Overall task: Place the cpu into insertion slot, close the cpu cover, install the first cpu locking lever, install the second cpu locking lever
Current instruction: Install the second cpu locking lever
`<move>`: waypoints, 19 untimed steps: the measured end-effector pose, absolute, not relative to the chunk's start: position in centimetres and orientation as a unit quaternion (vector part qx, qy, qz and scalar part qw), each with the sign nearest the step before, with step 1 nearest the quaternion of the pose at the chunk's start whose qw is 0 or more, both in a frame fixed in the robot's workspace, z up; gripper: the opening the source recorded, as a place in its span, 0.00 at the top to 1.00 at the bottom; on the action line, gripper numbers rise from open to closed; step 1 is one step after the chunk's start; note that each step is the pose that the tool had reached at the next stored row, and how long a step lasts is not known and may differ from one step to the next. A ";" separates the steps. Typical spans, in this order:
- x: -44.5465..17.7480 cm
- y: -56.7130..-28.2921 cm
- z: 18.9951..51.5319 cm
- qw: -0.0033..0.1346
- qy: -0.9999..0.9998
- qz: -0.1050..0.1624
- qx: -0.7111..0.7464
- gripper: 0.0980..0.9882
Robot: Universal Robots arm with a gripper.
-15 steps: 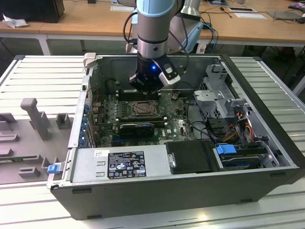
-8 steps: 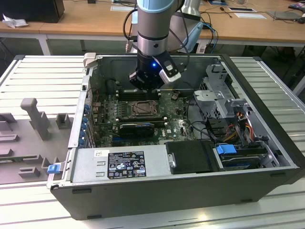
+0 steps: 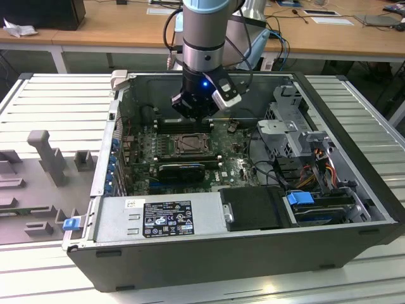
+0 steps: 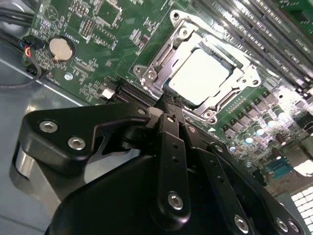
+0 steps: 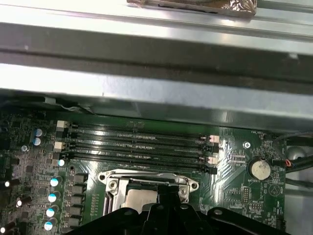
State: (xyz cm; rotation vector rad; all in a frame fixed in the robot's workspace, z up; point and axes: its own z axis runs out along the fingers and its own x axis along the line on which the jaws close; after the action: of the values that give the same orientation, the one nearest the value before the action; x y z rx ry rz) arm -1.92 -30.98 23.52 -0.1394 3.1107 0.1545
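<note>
Claw over the socket inside the open computer case

The claw (image 4: pixel 168 100) hung just above the insertion slot (image 3: pixel 192 144), its fingers (image 4: pixel 171 147) pressed together on nothing. The cpu (image 4: pixel 199 73) lay seated in that slot, the cpu cover (image 4: pixel 161 61) framing it flat. Beyond the slot the memory slots (image 5: pixel 139 142) ran close along one edge, and past them rose the case wall (image 5: pixel 156 93). A coin battery (image 4: pixel 61 47) and cables (image 3: pixel 266 158) lay well apart from the slot on the green board (image 3: pixel 231 168).
</note>
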 end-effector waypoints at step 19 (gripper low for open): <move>-1.9 -32.7 23.8 0.012 0.998 0.050 -0.044 0.99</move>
State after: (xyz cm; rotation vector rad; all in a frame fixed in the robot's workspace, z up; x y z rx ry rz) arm -1.93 -32.72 23.82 -0.1387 3.1106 0.1544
